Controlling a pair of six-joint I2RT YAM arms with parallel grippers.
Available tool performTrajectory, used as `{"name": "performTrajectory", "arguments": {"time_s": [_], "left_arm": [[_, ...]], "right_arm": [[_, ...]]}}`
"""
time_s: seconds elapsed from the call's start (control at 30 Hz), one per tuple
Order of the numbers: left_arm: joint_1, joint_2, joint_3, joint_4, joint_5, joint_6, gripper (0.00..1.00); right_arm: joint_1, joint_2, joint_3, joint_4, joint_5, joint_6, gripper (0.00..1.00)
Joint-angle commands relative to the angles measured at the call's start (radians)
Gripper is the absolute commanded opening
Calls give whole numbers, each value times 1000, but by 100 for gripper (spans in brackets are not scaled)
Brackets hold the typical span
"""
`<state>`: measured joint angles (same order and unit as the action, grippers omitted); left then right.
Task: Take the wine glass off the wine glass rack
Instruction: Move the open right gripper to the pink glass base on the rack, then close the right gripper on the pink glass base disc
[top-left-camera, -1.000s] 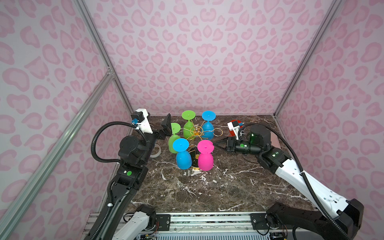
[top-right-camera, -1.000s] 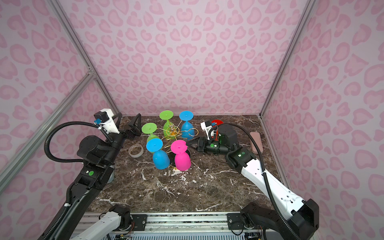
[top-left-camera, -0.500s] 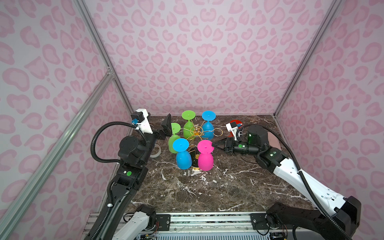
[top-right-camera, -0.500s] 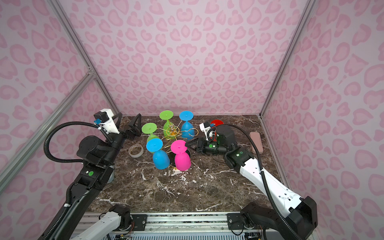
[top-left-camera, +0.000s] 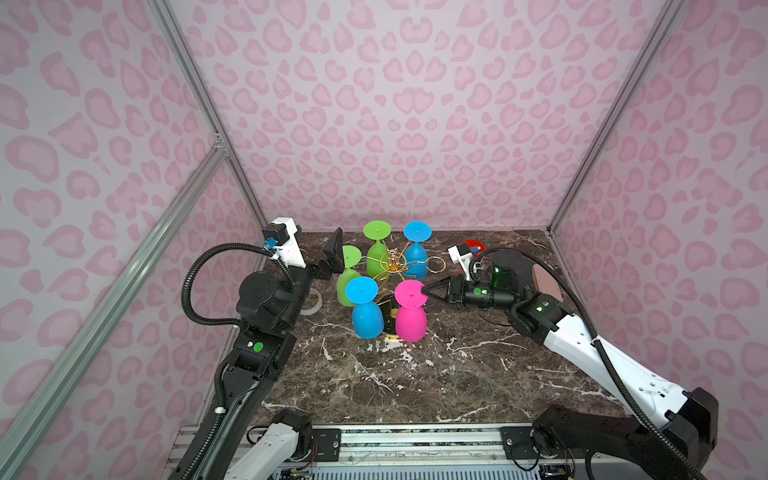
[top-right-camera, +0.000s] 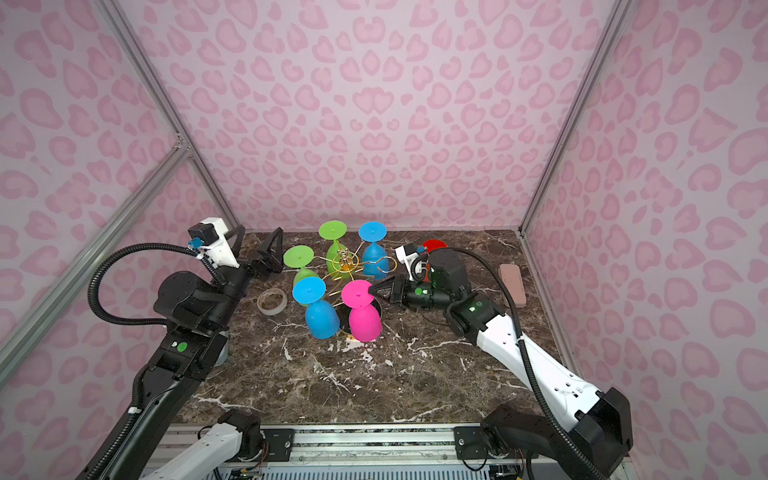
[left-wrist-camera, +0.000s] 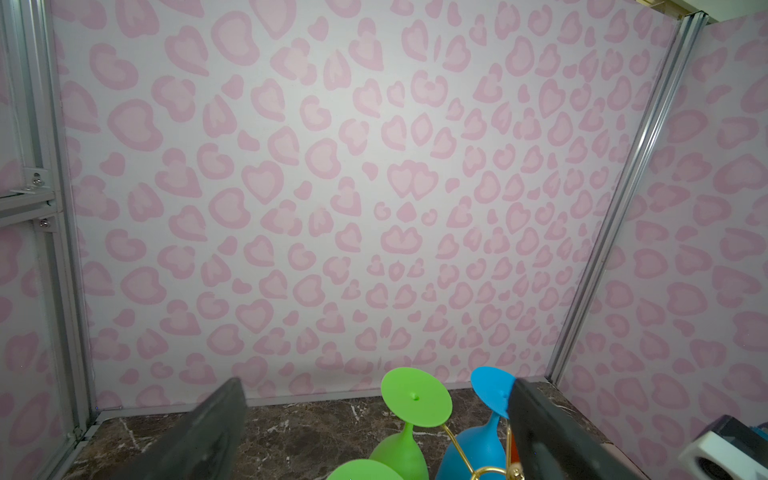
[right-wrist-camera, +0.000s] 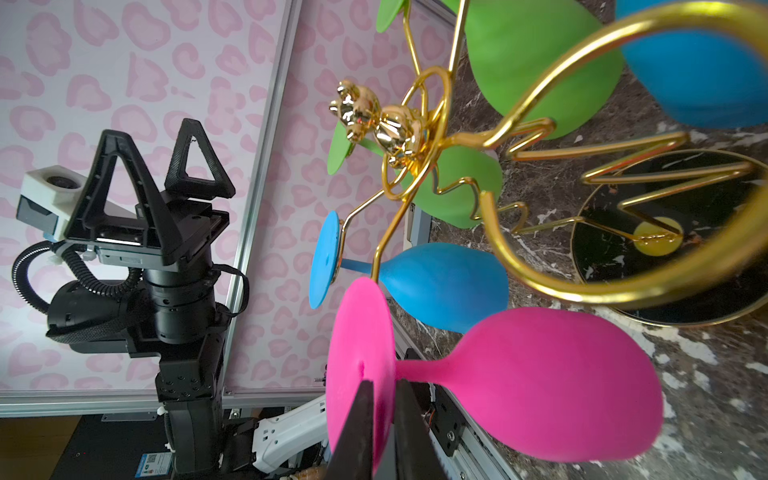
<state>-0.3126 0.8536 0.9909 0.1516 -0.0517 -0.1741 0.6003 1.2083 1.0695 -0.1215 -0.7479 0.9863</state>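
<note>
On gold wire rack (top-left-camera: 392, 262), inverted magenta glass (top-left-camera: 410, 325).

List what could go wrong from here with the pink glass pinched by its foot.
1. The right gripper pinches only the rim of the foot of the pink glass; its bowl may swing or slip out.
2. The near blue glass hangs close beside it; pulling outward could knock it.
3. The left gripper is open and not steadying the rack, so a snag might tip it.
</note>
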Motion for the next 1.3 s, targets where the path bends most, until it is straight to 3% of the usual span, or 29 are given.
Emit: {"name": "performTrajectory", "arguments": {"time_s": [0.0, 0.37, 1.27], "left_arm": [[1, -5, -3, 26, 3, 3, 99], [1, -14, -5, 22, 3, 5, 99], [1, -20, -6, 18, 7, 2, 99]], "right_arm": [[1, 8, 3, 40, -2, 10, 8], [1, 13, -3, 79, -13, 47, 0], [-34, 5, -16, 169, -59, 181, 0]]}}
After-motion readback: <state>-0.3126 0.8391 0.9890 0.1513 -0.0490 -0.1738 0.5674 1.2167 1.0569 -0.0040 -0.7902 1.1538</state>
